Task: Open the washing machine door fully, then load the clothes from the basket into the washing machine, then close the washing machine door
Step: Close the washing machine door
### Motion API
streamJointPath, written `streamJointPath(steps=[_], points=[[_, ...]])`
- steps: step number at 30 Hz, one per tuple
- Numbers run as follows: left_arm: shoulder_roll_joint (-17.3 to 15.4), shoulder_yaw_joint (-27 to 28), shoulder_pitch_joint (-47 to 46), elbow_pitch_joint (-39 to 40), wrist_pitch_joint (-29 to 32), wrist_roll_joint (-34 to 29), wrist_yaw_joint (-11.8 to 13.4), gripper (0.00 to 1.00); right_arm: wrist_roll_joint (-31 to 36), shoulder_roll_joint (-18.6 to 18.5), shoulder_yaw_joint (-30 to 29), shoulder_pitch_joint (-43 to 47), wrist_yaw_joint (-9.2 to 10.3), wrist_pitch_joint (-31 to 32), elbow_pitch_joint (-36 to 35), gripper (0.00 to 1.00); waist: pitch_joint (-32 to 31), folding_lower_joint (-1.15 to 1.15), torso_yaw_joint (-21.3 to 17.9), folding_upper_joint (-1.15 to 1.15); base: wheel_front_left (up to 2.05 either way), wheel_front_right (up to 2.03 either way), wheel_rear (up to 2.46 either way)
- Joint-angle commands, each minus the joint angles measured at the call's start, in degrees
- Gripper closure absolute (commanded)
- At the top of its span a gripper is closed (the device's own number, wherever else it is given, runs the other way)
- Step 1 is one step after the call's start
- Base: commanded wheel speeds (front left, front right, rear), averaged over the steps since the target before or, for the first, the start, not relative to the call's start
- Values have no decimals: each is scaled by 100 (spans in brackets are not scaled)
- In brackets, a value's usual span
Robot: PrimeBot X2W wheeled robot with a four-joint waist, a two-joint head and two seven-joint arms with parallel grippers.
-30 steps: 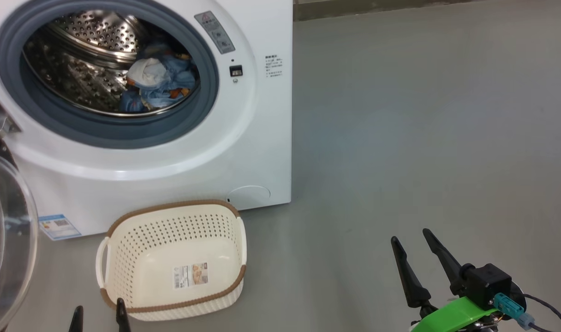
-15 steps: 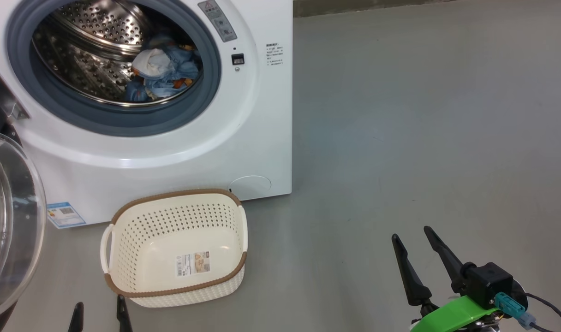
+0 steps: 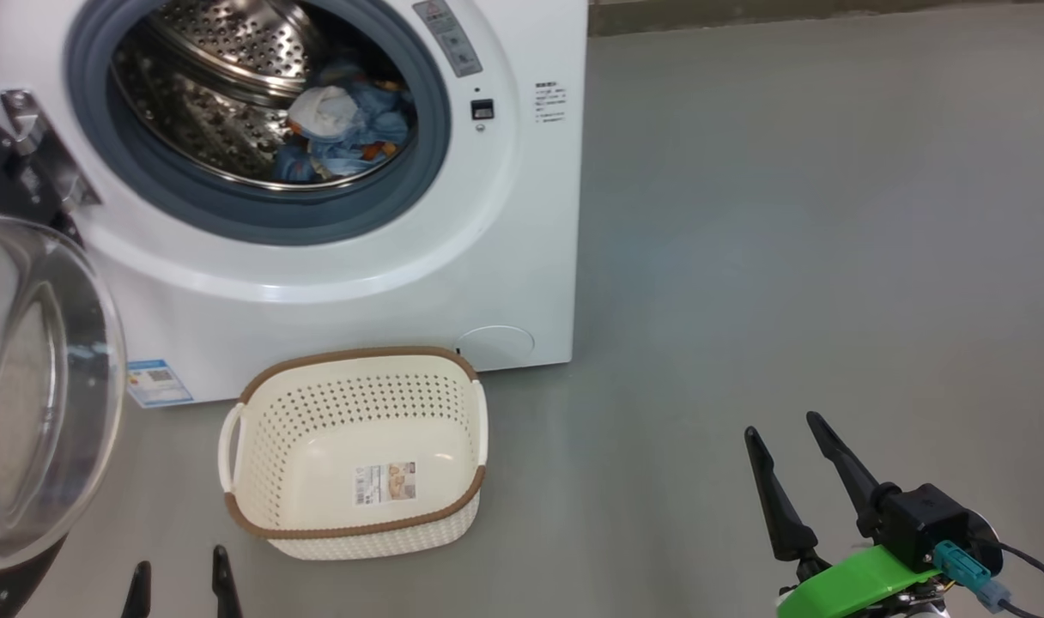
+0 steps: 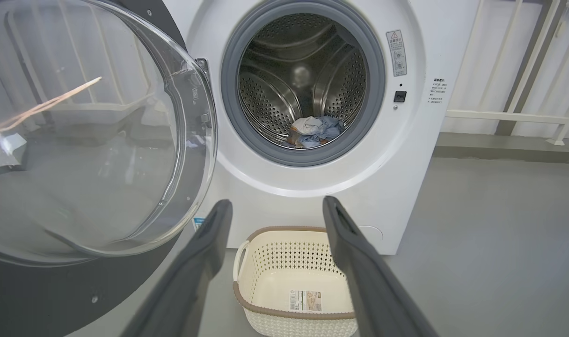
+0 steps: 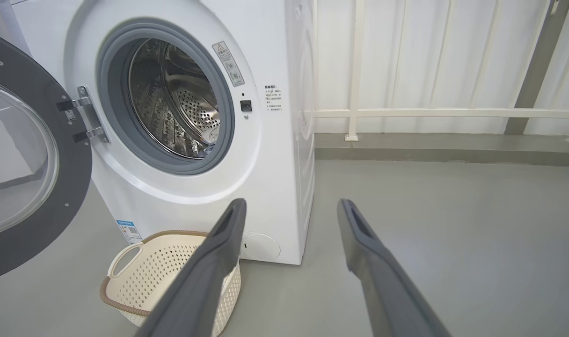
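Observation:
The white washing machine [image 3: 522, 223] stands at the upper left with its door [image 3: 33, 386] swung wide open to the left, its glass bowl facing me. The light-blue clothes [image 3: 342, 129] lie inside the steel drum, also seen as a small heap of clothes [image 4: 315, 131] in the left wrist view. On the floor in front sits the cream basket [image 3: 359, 354] with nothing in it but its label sticker. My left gripper [image 3: 177, 575] is open, just near and left of the basket. Far off to the right, my right gripper [image 3: 782, 426] is open and holds nothing.
Grey floor [image 3: 788, 257] stretches to the right of the machine. Behind it runs a low kerb [image 5: 429, 150] with a white railing [image 5: 406, 112] and a pale wall. The open door [image 5: 32, 224] juts out over the floor to the left of the basket [image 5: 163, 262].
The head camera has swung, so the machine and basket sit further right in the picture. Both grippers stay open and have moved along with my body. Nothing among the things has moved.

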State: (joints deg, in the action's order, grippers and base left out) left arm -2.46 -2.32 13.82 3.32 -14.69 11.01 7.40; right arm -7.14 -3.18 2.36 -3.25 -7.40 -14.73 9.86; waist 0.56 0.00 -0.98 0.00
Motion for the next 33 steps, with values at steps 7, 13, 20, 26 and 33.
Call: streamJointPath(steps=[7,13,20,26,33], points=[[-42,260,-81,177,-30,116,138,0,45,23,97,68,-9,-27,-223,0,-11,0,472,0,0,0,0],[-42,342,-64,193,-30,142,199,0,160,26,110,15,-9,-27,-259,0,23,0,880,0,0,0,0],[-42,392,-64,211,-30,221,303,0,236,28,70,-40,-9,-27,-336,0,52,0,1432,0,0,0,0],[-42,491,-68,232,-30,317,383,0,293,29,49,-74,-9,-27,-377,0,61,0,1948,0,0,0,0],[-42,605,-82,253,-30,332,432,0,264,29,32,-67,-9,-27,-365,0,48,0,2590,0,0,0,0]])
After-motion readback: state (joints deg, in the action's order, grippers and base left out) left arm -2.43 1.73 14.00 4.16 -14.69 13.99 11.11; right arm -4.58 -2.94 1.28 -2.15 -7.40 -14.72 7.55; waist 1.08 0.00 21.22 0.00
